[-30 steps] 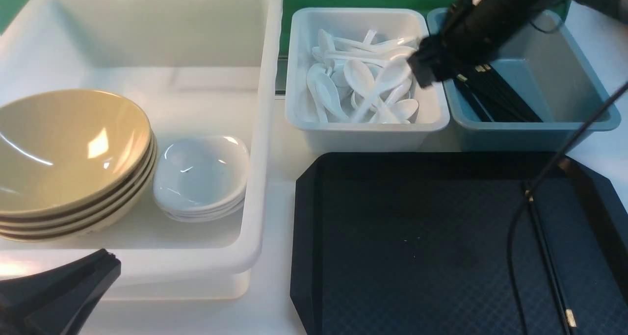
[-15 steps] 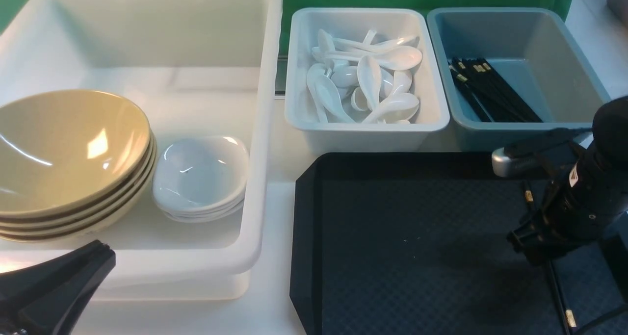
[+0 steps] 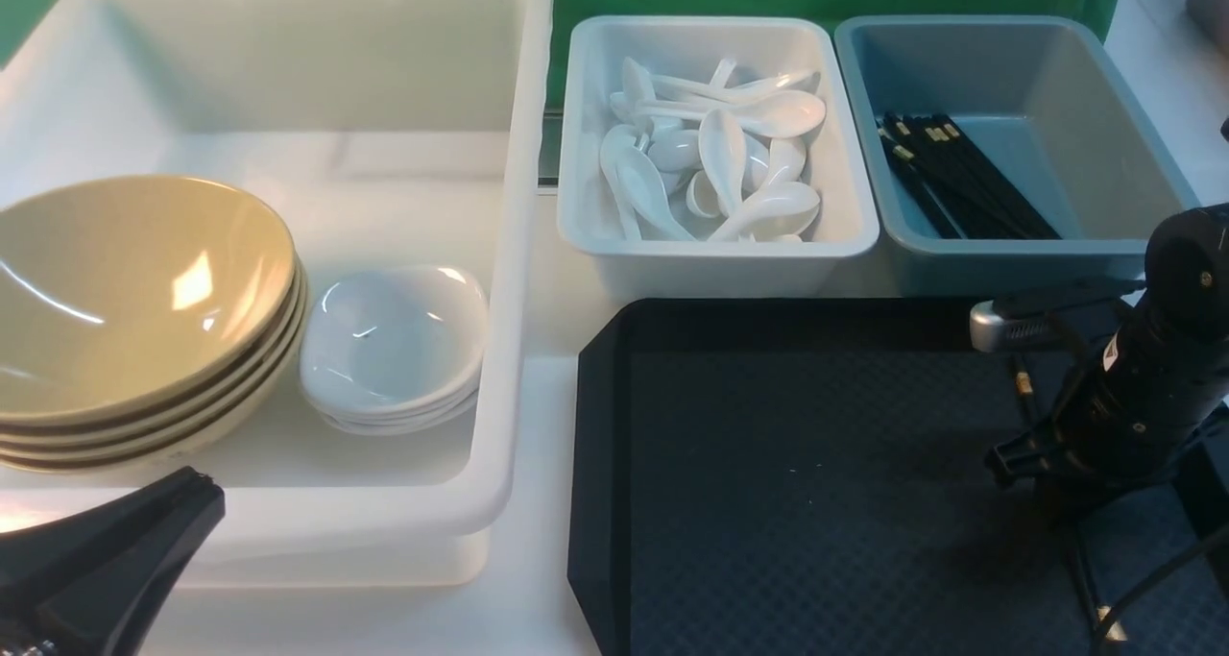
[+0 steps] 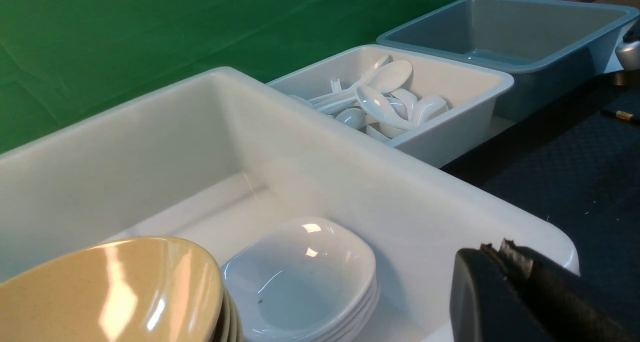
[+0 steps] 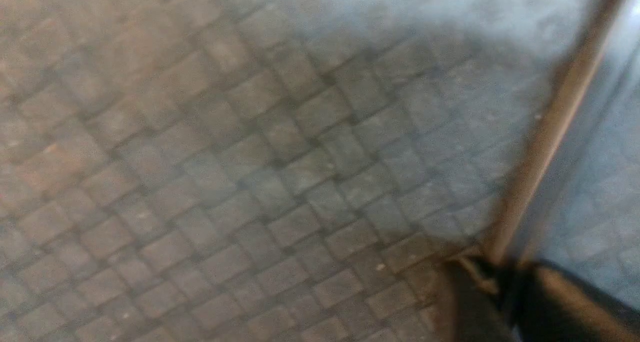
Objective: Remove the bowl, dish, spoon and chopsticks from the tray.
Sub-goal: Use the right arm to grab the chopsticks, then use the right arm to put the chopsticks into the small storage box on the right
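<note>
The black tray (image 3: 768, 502) holds only the black chopsticks (image 3: 1024, 383), which lie along its right side. My right gripper (image 3: 1032, 464) is down on them. In the right wrist view its fingertips (image 5: 500, 277) sit close together around a chopstick (image 5: 550, 126) over the tray's textured surface (image 5: 250, 156). Tan bowls (image 3: 134, 291) and white dishes (image 3: 394, 339) are stacked in the big white tub (image 3: 518, 157). White spoons (image 3: 720, 157) fill the small white tub. My left gripper (image 3: 202, 488) is shut and empty by the big tub's near corner, as its wrist view (image 4: 500, 247) shows.
A grey-blue bin (image 3: 1143, 118) at the back right holds several black chopsticks (image 3: 970, 181). The small white tub (image 3: 855, 205) stands between it and the big tub. A black cable (image 3: 1152, 579) trails from the right arm over the tray's right side.
My right arm left the spoon tub, where the spoons have shifted, and came down onto the chopsticks on the tray. The chopsticks have shifted slightly. The left gripper stayed put.
</note>
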Controlling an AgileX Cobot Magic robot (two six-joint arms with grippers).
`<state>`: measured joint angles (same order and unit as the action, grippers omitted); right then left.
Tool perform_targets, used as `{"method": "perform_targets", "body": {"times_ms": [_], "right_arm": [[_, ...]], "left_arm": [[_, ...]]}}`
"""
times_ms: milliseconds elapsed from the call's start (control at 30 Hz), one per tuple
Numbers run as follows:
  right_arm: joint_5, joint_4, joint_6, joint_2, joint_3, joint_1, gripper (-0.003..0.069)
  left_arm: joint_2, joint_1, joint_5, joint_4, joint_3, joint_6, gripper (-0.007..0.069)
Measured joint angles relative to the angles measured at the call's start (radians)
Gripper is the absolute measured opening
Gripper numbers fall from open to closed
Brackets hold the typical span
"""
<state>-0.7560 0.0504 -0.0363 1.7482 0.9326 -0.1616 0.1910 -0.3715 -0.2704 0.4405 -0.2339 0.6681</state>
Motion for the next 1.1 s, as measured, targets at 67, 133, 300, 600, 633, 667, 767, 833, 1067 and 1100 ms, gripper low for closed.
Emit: {"method": "perform_targets", "body": {"times_ms": [67,133,300,600,633,667,767,833,1067,1100], "right_arm": [[-0.004,0.000,0.013,-0.001,0.000,-0.003,0.0128],[-0.001,0.002,0.036,-0.011,0.000,-0.009,0.0133],[-0.018,0.014,0.111,-0.094,-0.017,-0.063,0.0133],[-0.015,0.020,0.190,-0.418,-0.022,-0.140,0.0133],[0.031,0.023,0.190,-0.435,-0.022,-0.134,0.0133],[0.045,0.026,0.191,-0.444,-0.022,-0.133,0.0133],[0.416,0.034,0.174,-0.477,-0.022,-0.079,0.0133],[0.638,0.037,0.141,-0.455,-0.022,-0.054,0.0133],[0.920,0.041,-0.068,-0.175,0.193,0.054,0.0209],[0.900,0.042,-0.086,-0.144,0.220,0.059,0.0236]], "left_arm": [[0.000,0.000,0.000,-0.002,0.000,0.000,-0.0015],[0.000,0.000,0.000,-0.002,0.000,0.000,-0.0015],[0.000,0.000,0.000,-0.003,0.000,0.000,-0.0015],[0.000,0.000,0.000,-0.018,0.000,-0.001,-0.0015],[0.000,0.000,0.000,-0.019,0.000,0.000,-0.0015],[0.000,0.000,0.001,-0.019,0.000,0.000,-0.0015],[0.000,0.000,0.001,-0.020,0.000,0.000,-0.0015],[0.000,0.000,0.002,-0.022,0.000,0.000,-0.0015],[0.000,0.000,-0.002,-0.066,0.000,0.001,-0.0015],[0.000,0.000,-0.007,-0.068,0.000,0.001,-0.0015]]}}
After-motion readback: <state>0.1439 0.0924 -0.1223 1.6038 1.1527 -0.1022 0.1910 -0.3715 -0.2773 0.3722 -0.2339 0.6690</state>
